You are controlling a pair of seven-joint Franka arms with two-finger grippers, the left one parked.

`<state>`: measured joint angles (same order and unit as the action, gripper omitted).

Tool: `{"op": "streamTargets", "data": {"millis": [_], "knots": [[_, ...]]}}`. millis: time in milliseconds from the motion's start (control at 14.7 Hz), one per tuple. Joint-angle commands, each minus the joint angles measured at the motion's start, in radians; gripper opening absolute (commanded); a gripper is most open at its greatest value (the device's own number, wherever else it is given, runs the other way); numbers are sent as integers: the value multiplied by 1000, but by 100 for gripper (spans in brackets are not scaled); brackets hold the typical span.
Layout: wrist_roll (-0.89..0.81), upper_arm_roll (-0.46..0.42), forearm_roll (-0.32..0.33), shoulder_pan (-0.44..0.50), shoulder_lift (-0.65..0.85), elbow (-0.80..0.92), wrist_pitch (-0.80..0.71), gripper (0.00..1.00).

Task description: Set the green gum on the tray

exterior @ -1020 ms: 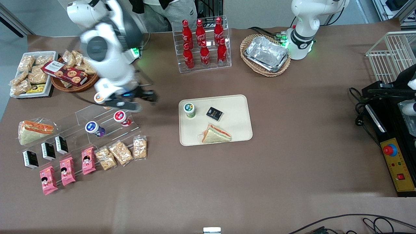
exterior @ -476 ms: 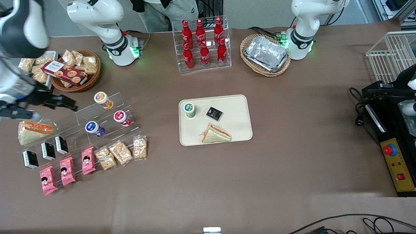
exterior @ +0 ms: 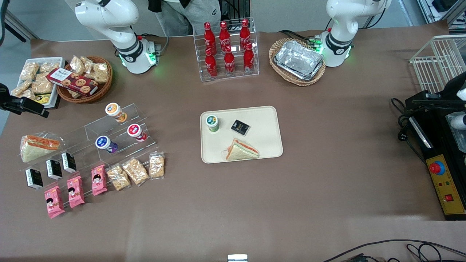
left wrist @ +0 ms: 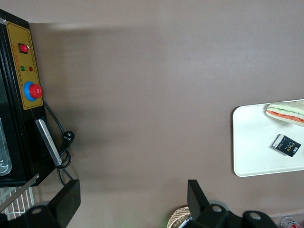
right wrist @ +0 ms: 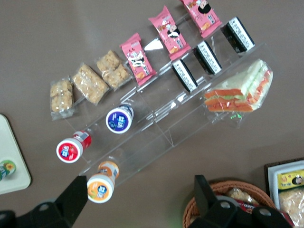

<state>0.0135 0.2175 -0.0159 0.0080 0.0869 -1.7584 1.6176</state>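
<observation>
Green gum [exterior: 212, 122] stands upright on the cream tray [exterior: 267, 115], lid up, near the corner closest to the display rack and clear of the black packet [exterior: 240, 127] and the sandwich [exterior: 241, 150], so I judge the placing done. I have the pincer [exterior: 25, 104] out at the working arm's end of the bench, near the white snack tray [exterior: 27, 61] and well apart from the gum. The wrist camera shows both fingers [right wrist: 71, 199] spread wide with nothing between them; it looks down on the acrylic rack [right wrist: 171, 128], which suggests a raised, parked pose.
</observation>
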Motion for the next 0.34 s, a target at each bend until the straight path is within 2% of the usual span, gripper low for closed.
{"op": "streamTargets", "data": {"millis": [0, 272], "knots": [[25, 2, 14, 1, -42, 54, -61, 100], [33, 2, 14, 3, -59, 53, -62, 100]]}}
